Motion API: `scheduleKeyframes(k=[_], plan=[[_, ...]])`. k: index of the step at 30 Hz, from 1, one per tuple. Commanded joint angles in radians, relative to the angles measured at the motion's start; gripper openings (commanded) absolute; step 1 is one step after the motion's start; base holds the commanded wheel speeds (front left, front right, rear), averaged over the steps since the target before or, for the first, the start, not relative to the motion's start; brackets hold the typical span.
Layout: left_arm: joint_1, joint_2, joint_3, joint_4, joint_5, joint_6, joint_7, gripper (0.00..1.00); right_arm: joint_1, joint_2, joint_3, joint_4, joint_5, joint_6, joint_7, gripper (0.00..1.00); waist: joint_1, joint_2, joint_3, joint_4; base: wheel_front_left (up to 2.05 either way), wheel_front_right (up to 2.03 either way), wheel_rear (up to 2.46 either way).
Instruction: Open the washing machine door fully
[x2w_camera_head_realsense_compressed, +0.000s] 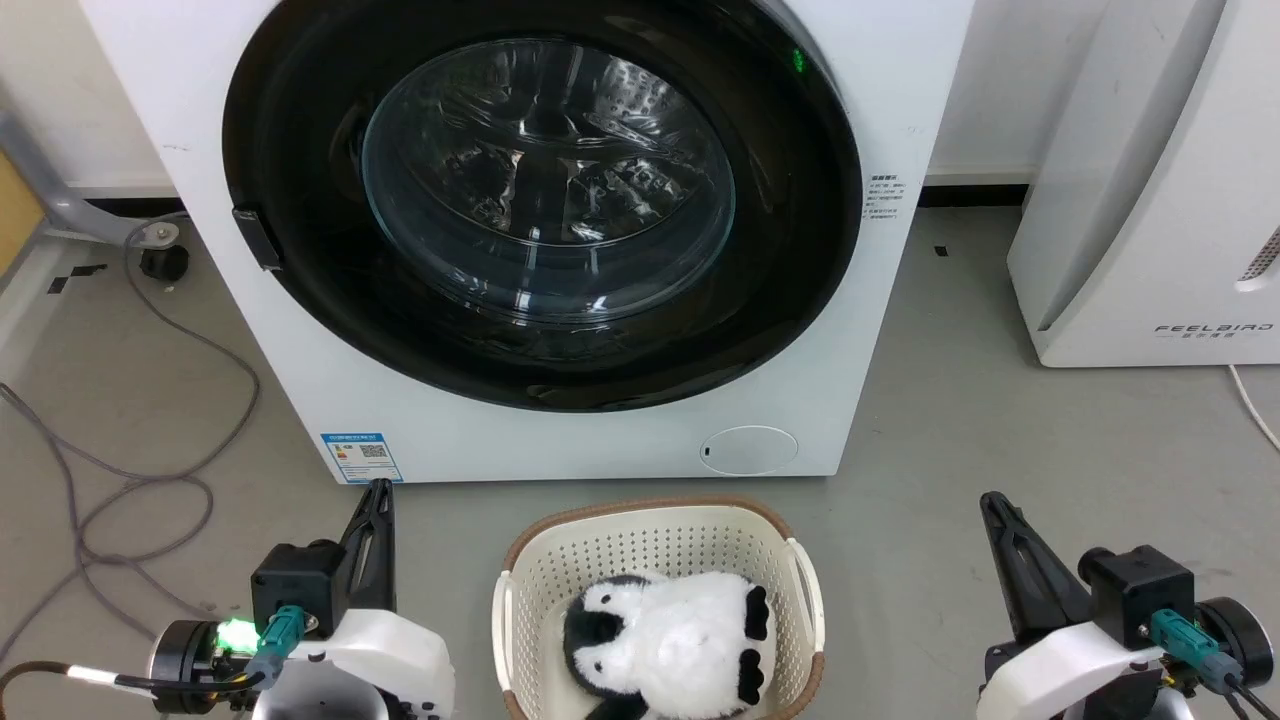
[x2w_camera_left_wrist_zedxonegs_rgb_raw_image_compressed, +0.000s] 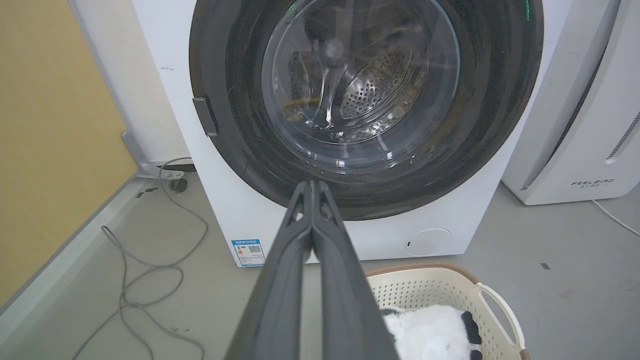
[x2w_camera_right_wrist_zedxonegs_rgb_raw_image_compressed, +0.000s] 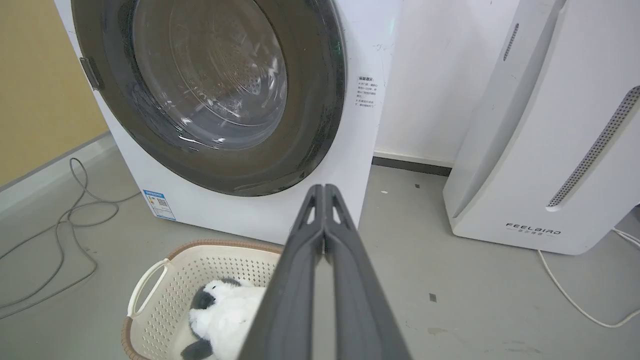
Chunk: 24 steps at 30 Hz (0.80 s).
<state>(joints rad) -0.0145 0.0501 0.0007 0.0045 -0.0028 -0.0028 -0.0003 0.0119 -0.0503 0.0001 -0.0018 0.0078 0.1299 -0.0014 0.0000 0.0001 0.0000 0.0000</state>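
The white washing machine (x2w_camera_head_realsense_compressed: 560, 440) stands straight ahead, its big round glossy black door (x2w_camera_head_realsense_compressed: 300, 300) lying flat against the front, with a clear glass bowl at its centre. A small dark latch tab (x2w_camera_head_realsense_compressed: 257, 238) sits on the door's left rim. The door (x2w_camera_left_wrist_zedxonegs_rgb_raw_image_compressed: 240, 150) and the tab (x2w_camera_left_wrist_zedxonegs_rgb_raw_image_compressed: 205, 116) show in the left wrist view, and the door (x2w_camera_right_wrist_zedxonegs_rgb_raw_image_compressed: 310, 125) in the right wrist view too. My left gripper (x2w_camera_head_realsense_compressed: 379, 492) is shut and empty at the lower left, well short of the machine. My right gripper (x2w_camera_head_realsense_compressed: 992, 503) is shut and empty at the lower right.
A cream laundry basket (x2w_camera_head_realsense_compressed: 650, 540) holding a black-and-white plush toy (x2w_camera_head_realsense_compressed: 665, 640) sits on the floor between my arms, in front of the machine. A white FEELBIRD appliance (x2w_camera_head_realsense_compressed: 1150, 200) stands at the right. Grey cables (x2w_camera_head_realsense_compressed: 130, 480) loop across the floor at the left.
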Motion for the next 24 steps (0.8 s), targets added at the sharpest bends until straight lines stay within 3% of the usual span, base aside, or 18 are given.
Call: scheduleKeyframes(k=[1, 4, 5, 24], plan=[[0.015, 0.0, -0.001, -0.005, 0.003, 0.003, 0.0, 0.0, -0.012, 0.0, 0.0, 0.002, -0.008, 0.001, 0.001, 0.0, 0.0, -0.0001, 0.0, 0.0, 0.0, 0.0, 0.0], [0.015, 0.0, -0.001, -0.005, 0.003, 0.003, 0.0, 0.0, -0.012, 0.0, 0.0, 0.002, -0.008, 0.001, 0.001, 0.0, 0.0, -0.0001, 0.0, 0.0, 0.0, 0.0, 0.0], [0.0, 0.0, 0.0, 0.0, 0.0, 0.0, 0.0, 1.0, 0.0, 0.0, 0.0, 0.0, 0.0, 0.0, 0.0, 1.0, 0.0, -0.0001, 0.0, 0.0, 0.0, 0.0, 0.0], [-0.005, 0.0, -0.006, 0.0, -0.016, 0.028, -0.035, 1.0, -0.006, 0.0, -0.028, -0.005, 0.082, 0.0, -0.035, 1.0, 0.0, -0.0001, 0.004, 0.0, 0.0, 0.0, 0.0]])
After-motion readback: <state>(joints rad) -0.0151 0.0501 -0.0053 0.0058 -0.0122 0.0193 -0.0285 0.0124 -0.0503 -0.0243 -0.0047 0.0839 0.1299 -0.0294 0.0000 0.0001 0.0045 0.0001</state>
